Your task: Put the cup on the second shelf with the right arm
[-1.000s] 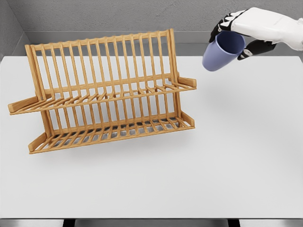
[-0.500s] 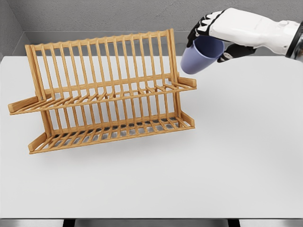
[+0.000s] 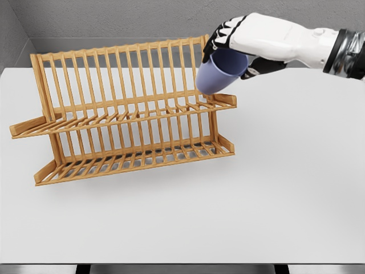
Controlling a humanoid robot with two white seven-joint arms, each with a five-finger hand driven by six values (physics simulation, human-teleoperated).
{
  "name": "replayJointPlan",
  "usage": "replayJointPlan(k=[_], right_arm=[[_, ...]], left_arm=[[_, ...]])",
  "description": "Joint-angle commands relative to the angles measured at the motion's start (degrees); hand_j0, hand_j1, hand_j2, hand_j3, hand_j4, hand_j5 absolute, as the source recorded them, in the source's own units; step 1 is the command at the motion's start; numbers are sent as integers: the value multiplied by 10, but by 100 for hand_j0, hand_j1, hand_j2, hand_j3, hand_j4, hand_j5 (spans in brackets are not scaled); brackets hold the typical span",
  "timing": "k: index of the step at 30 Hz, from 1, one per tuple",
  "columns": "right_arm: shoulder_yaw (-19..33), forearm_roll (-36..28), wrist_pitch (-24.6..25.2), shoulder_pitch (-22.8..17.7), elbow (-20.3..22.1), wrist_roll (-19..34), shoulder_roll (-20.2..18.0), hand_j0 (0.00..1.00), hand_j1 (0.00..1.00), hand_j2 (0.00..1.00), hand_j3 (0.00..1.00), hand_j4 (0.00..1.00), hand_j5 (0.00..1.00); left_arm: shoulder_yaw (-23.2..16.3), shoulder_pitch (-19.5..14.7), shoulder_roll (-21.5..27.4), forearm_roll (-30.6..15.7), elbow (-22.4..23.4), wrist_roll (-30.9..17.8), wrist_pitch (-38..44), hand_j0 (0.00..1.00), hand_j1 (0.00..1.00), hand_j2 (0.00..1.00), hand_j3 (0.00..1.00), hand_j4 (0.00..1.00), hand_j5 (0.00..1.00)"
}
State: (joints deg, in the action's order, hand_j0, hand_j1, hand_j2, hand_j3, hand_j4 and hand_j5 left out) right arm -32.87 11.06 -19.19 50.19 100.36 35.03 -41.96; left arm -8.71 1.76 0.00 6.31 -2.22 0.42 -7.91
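My right hand [image 3: 231, 48] reaches in from the upper right and is shut on a lilac-blue cup [image 3: 219, 71]. The cup hangs tilted, base down-left and mouth up toward the palm. It hovers just above the right end of the upper shelf [image 3: 219, 101] of a wooden two-tier dish rack [image 3: 125, 108], in front of the rack's right upright post. I cannot tell whether the cup touches the rack. The left arm does not show.
The rack stands on a white table [image 3: 285, 188], angled with its left end nearer me. Its lower shelf [image 3: 137, 160] sits close to the tabletop. A grey wall runs behind the table's far edge.
My right hand has carried the cup leftward and slightly down, from over the bare table at the upper right to above the rack's right end.
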Motion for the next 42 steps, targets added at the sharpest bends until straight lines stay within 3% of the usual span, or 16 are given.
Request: replayJointPlan(k=[1, 14, 21, 22, 23, 42], right_arm=[[-10, -2, 0, 0, 0, 0, 6, 64, 64, 64, 64, 64, 64], [-30, -1, 6, -7, -1, 0, 6, 64, 64, 64, 64, 64, 64], [-29, 1, 2, -36, -2, 0, 2, 66, 66, 66, 66, 66, 66], [-29, 1, 2, -36, -2, 0, 0, 69, 69, 69, 69, 69, 69], [-28, 0, 4, -36, -3, 0, -1, 99, 99, 99, 99, 99, 99], [-21, 1, -1, -46, -1, 0, -19, 100, 100, 100, 100, 100, 100]], left_arm=[[0, 0, 0, 0, 0, 0, 0, 100, 100, 100, 100, 100, 100], [0, 1, 0, 0, 0, -1, 0, 100, 100, 100, 100, 100, 100], [0, 1, 0, 0, -1, 0, 0, 100, 100, 100, 100, 100, 100], [0, 1, 0, -1, 0, 0, 0, 100, 100, 100, 100, 100, 100], [0, 1, 0, 0, -1, 0, 0, 100, 100, 100, 100, 100, 100], [0, 1, 0, 0, -1, 0, 0, 100, 100, 100, 100, 100, 100]])
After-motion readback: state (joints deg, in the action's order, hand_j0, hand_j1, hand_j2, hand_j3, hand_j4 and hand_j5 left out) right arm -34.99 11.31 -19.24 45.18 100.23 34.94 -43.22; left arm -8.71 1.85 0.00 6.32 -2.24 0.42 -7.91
